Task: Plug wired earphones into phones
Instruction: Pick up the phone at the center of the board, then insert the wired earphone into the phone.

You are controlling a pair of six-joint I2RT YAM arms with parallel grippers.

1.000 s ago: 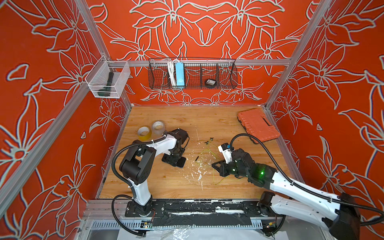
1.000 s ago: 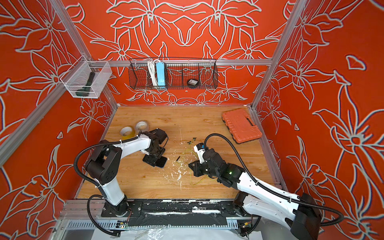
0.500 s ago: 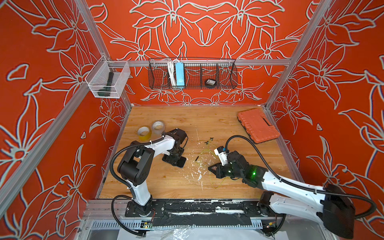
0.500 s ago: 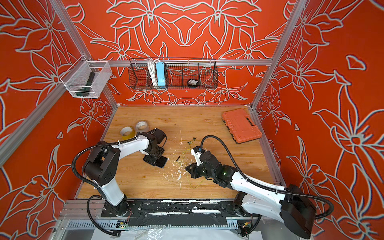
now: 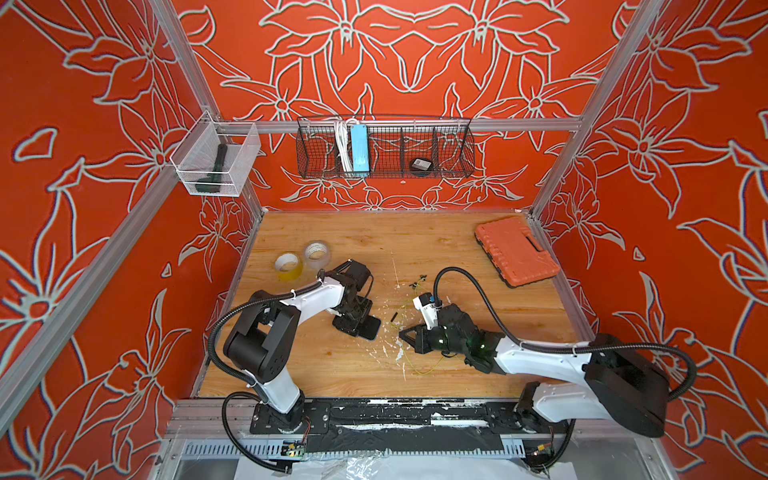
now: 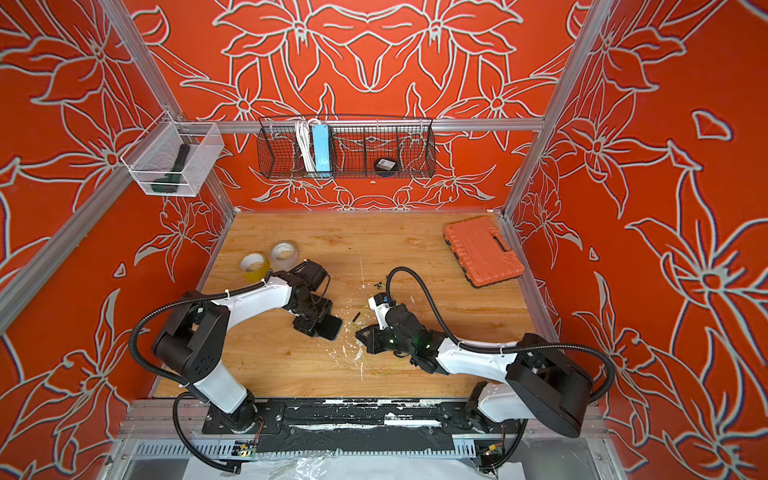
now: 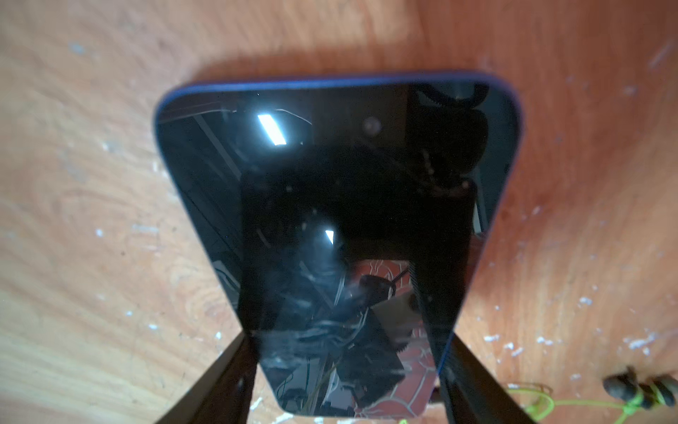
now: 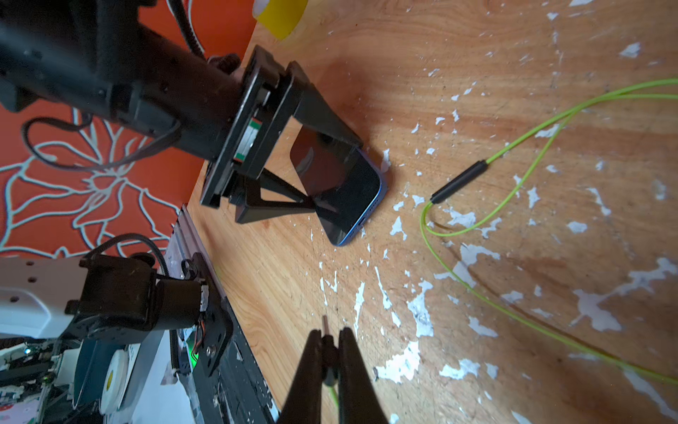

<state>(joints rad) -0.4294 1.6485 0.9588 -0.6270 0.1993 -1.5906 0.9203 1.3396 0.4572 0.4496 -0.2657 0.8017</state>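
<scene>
One view, right wrist, shows right gripper [image 8: 330, 336] pinching plug [image 8: 324, 323]; left gripper [image 7: 346, 341] clamps phone [image 7: 330, 154].

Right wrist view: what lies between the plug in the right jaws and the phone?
In the right wrist view, only bare table flecked with white; plug and phone are apart.

The paint-flecked wooden tabletop [image 5: 419, 241] carries a black phone [image 5: 370, 327], yellow-green earphones [image 8: 460, 181], two tape rolls [image 5: 288, 266] and an orange case [image 5: 515, 253].
</scene>
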